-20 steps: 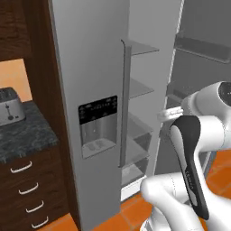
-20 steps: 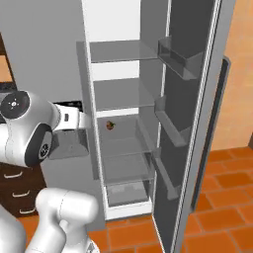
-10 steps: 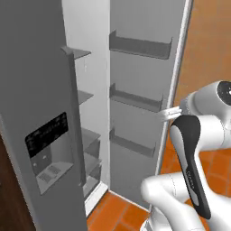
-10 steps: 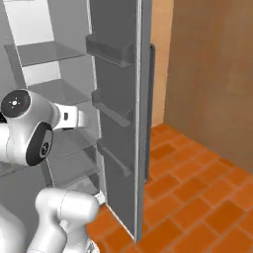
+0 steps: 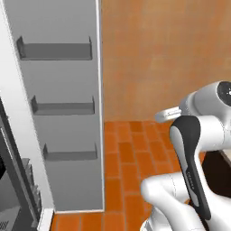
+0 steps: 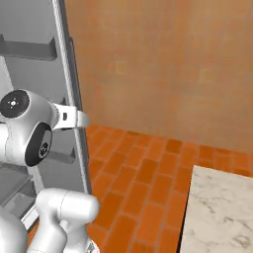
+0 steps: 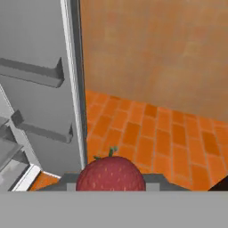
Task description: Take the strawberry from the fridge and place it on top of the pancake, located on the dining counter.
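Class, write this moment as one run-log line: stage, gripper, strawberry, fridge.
stage: carrying away from fridge | gripper: shut on strawberry | fridge: door open, to the left | dining counter: corner in view, lower right

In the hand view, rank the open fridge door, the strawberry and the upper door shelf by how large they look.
1. Fridge door: largest, spanning the left side.
2. Strawberry: second, but it sits right at the camera in the shut gripper, so nearness inflates it.
3. Upper door shelf: looks about as wide as the berry, thinner; nearly a tie.

It was a home kitchen: a tall grey fridge (image 5: 67, 113) stood open with door shelves, beside an orange tiled floor (image 6: 148, 173), an orange wall (image 6: 173, 64) and a marble-patterned surface (image 6: 217, 212).
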